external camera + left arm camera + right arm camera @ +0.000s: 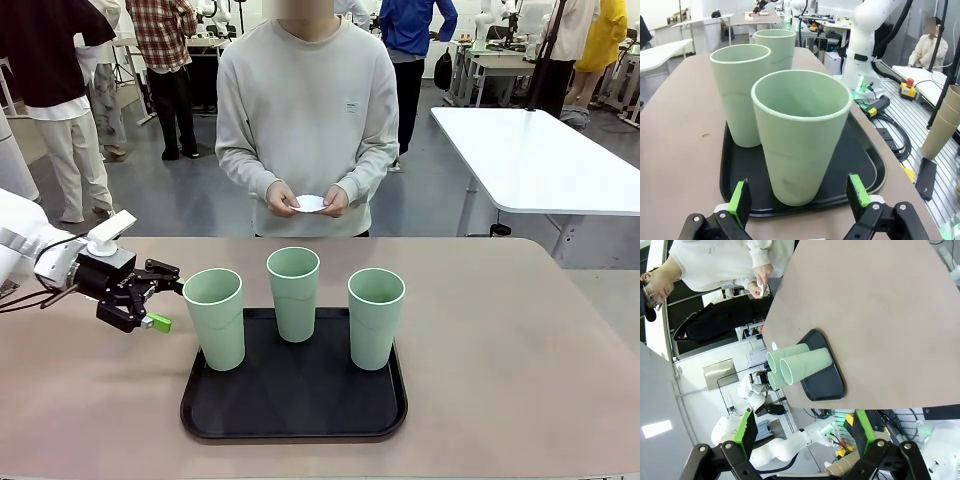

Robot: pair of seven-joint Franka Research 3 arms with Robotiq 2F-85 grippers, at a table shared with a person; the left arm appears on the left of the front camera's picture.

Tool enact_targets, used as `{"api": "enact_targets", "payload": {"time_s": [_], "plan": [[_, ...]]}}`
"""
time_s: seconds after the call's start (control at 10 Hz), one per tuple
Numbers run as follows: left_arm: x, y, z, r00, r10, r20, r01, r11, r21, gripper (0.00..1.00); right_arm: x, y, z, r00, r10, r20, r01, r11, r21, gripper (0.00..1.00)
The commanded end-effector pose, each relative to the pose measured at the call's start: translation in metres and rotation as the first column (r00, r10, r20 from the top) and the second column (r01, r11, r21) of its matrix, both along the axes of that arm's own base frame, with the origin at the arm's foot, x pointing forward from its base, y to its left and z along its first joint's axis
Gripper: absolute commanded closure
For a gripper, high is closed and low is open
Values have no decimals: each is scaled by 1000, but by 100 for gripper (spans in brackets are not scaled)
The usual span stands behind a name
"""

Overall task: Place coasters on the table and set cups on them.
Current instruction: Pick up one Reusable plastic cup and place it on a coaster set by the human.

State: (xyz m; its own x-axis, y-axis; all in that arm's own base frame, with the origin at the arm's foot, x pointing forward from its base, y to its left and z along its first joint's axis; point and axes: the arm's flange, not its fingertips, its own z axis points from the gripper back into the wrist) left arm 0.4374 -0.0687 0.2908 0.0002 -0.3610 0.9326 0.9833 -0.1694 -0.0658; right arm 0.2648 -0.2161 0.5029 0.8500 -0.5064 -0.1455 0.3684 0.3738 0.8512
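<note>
Three mint-green cups stand on a black tray (300,405): a left cup (213,318), a middle cup (294,293) and a right cup (376,317). My left gripper (166,297) is open, low over the table (520,330), just left of the left cup. In the left wrist view that cup (800,135) stands just ahead of the gripper (799,200), between its green pads (740,197). The person at the far side holds white coasters (310,203) in both hands. My right gripper (804,427) is open and empty, high above the table (865,315), the cups (797,365) far below.
A white table (540,155) stands at the back right, with people farther behind. Beyond the table's near edge are the right arm's base (862,55), floor cables and stacked brown paper cups (942,125). Bare tabletop lies left and right of the tray.
</note>
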Motion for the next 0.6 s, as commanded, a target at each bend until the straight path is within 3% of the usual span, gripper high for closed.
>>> {"api": "enact_targets", "payload": {"time_s": [0.0, 0.5], "plan": [[16, -13, -8, 999, 37, 22, -37, 999, -2, 0, -1, 0, -1, 1000, 4, 10, -4, 1000, 13, 0], [17, -33, -17, 1000, -4, -8, 4, 1000, 14, 0, -1, 0, -1, 1000, 4, 10, -4, 1000, 13, 0]]}}
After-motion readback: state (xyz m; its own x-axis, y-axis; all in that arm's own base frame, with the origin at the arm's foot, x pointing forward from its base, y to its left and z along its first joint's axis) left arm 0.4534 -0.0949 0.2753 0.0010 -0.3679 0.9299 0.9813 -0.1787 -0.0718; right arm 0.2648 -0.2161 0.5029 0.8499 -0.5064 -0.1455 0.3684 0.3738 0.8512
